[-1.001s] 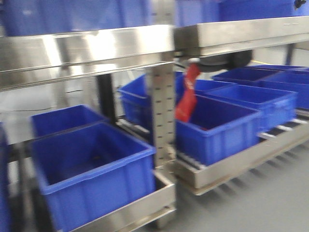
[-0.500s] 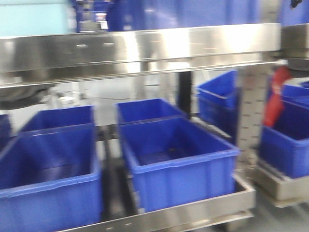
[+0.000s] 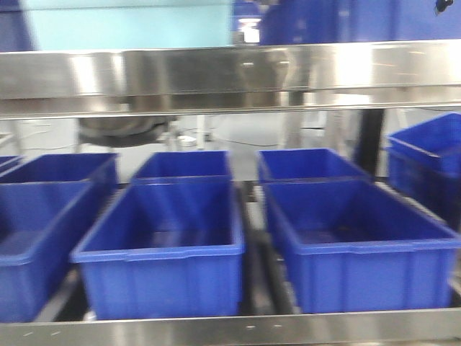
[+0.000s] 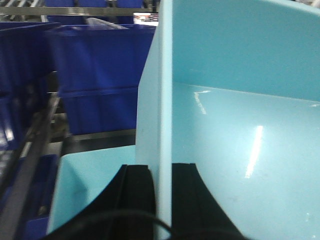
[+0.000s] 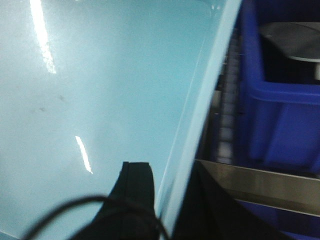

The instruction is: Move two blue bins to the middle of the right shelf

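Note:
I hold a light blue bin between both grippers. In the front view its pale wall [image 3: 130,25] shows at the top, above the steel shelf beam [image 3: 230,72]. My left gripper [image 4: 161,167] is shut on the bin's upright wall [image 4: 240,125], one black finger on each side. My right gripper [image 5: 170,167] is shut on the opposite rim, with the bin's pale inside [image 5: 100,100] to its left. Another light blue surface [image 4: 90,185] lies lower left of the left fingers; whether it is a second bin I cannot tell.
Several dark blue bins fill the shelf level ahead: two in front [image 3: 158,245] [image 3: 353,238], two behind [image 3: 184,164] [image 3: 306,162], and more at the left [image 3: 36,216] and right [image 3: 425,155]. A steel rail [image 3: 230,331] runs along the bottom.
The front view has swept left along the shelves. The perforated post and red object slid off to the right. The light blue bin now shows at the top of the view.

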Robot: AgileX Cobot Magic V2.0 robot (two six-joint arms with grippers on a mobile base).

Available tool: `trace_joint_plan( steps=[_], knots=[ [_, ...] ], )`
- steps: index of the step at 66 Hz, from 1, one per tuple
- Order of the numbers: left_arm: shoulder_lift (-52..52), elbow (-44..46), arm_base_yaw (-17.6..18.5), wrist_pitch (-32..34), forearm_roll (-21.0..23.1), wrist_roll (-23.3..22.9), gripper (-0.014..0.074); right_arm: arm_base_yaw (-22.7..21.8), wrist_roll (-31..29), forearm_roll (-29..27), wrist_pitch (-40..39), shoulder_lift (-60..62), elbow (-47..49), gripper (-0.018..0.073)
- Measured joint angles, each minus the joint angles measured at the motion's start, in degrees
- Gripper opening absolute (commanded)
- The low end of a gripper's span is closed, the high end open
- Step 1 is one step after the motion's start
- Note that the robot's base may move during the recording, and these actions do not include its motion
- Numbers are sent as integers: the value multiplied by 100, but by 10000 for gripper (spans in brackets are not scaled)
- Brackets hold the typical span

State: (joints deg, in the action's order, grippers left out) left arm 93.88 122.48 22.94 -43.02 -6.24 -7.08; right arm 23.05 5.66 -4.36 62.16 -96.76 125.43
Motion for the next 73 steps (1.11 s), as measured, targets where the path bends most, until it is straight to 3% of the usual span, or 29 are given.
trace_joint_plan(
  steps=[73],
  knots=[
    [0, 0, 0, 11, 0, 0, -111, 0, 0, -10, 10, 0, 0, -153]
  ],
)
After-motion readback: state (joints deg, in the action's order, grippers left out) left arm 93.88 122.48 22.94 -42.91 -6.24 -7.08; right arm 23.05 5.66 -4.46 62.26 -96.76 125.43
